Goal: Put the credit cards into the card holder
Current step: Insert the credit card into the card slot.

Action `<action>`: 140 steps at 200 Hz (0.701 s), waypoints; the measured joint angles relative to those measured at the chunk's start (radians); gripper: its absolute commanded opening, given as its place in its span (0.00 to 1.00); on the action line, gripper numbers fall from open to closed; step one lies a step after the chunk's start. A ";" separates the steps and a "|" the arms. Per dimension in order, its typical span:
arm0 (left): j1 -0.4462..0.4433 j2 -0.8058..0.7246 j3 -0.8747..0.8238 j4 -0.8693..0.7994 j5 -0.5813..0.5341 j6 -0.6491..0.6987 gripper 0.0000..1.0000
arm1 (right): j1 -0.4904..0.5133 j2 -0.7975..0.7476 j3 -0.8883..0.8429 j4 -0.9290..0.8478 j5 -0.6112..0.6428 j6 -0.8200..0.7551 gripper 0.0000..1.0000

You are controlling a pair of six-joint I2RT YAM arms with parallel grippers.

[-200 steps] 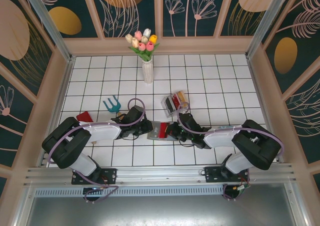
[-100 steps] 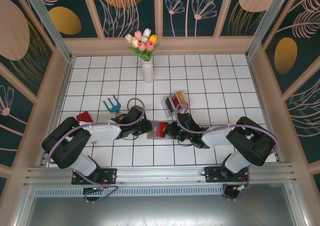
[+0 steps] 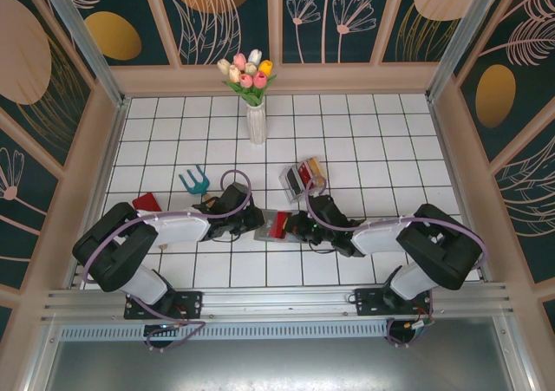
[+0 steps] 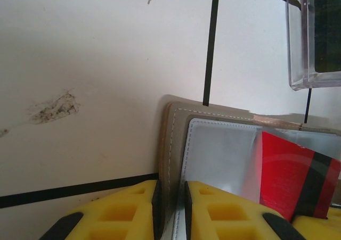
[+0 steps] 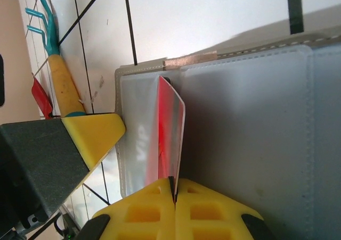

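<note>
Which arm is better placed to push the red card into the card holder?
Right: the right gripper is shut on the red card, held over the card holder; the left gripper pinches that holder's edge, steadying it.

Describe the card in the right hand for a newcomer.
On the tiled table, both arms meet over the open grey card holder. The red card tilts up against its clear pocket, pinched by the right hand, unlike the cards in the clear rack behind.
</note>
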 measured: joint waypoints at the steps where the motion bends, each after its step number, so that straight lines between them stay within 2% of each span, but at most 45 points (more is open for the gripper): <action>1: 0.000 0.000 0.000 0.000 0.000 0.000 0.21 | 0.000 0.000 0.000 0.001 -0.001 0.000 0.01; 80: 0.005 -0.011 -0.006 -0.003 -0.029 0.000 0.21 | -0.008 0.075 0.037 0.024 -0.055 -0.032 0.00; 140: 0.000 -0.010 -0.010 -0.002 -0.016 0.000 0.21 | -0.039 -0.001 0.013 -0.014 -0.107 -0.089 0.00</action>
